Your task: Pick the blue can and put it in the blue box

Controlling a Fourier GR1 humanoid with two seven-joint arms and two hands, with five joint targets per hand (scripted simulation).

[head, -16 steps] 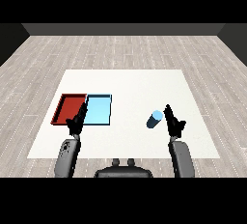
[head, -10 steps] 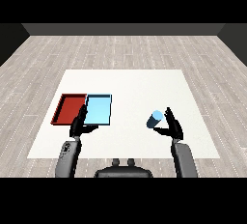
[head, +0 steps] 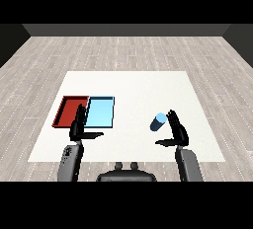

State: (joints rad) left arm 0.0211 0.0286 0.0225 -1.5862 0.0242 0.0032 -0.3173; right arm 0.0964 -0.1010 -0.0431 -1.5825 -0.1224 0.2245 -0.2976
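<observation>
White table (head: 133, 87) on a grey plank floor: nearest, the right hand (head: 177, 132) spreads wide, fingers straight, just beside the blue can (head: 158, 121) standing upright; the left hand (head: 79, 126) hangs relaxed before the red tray (head: 66, 112) and light blue tray (head: 101, 111), side by side beyond

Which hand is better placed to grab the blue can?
Right. The right hand is open directly beside the blue can; the left hand sits over by the red tray, far from it.
</observation>
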